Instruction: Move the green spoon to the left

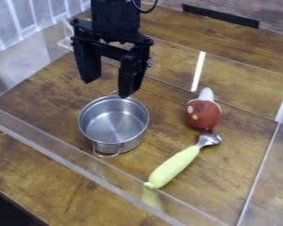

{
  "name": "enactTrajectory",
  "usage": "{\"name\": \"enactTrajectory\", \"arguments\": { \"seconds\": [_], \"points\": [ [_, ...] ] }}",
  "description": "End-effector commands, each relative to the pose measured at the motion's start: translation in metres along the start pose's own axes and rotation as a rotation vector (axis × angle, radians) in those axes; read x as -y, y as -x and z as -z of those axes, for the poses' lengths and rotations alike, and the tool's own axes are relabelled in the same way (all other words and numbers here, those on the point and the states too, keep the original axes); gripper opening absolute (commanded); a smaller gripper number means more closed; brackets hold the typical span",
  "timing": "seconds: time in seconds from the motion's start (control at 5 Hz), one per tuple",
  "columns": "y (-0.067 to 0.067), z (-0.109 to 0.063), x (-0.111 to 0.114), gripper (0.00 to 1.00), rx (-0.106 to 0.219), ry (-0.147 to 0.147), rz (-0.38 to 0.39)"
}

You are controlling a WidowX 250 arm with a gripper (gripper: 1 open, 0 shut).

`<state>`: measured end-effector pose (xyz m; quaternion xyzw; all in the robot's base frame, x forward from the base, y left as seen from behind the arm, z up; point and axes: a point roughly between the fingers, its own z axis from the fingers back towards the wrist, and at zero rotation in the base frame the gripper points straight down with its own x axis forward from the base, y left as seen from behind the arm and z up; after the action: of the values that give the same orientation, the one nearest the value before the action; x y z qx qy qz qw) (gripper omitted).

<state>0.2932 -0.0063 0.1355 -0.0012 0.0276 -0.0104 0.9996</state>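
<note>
The green spoon [183, 161] lies on the wooden table at the lower right, its yellow-green handle pointing toward the near edge and its small silver end [210, 139] toward the back. My gripper [107, 81] hangs above the table at the upper left, pointing down with its black fingers [130, 79] spread open and nothing between them. It stands over the far rim of the silver pot [114, 122], well to the left of the spoon and apart from it.
A red-brown mushroom-shaped toy [203, 112] with a white stem sits just behind the spoon's silver end. Clear plastic walls [61, 154] enclose the table along the near side and the right.
</note>
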Motion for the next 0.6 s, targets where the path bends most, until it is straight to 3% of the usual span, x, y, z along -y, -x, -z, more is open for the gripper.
{"name": "enactTrajectory", "arguments": {
  "seconds": [0.0, 0.4],
  "points": [
    [0.001, 0.018, -0.002, 1.00, -0.028, 0.000, 0.043],
    [-0.008, 0.039, 0.060, 1.00, -0.003, -0.036, 0.222]
  ]
}}
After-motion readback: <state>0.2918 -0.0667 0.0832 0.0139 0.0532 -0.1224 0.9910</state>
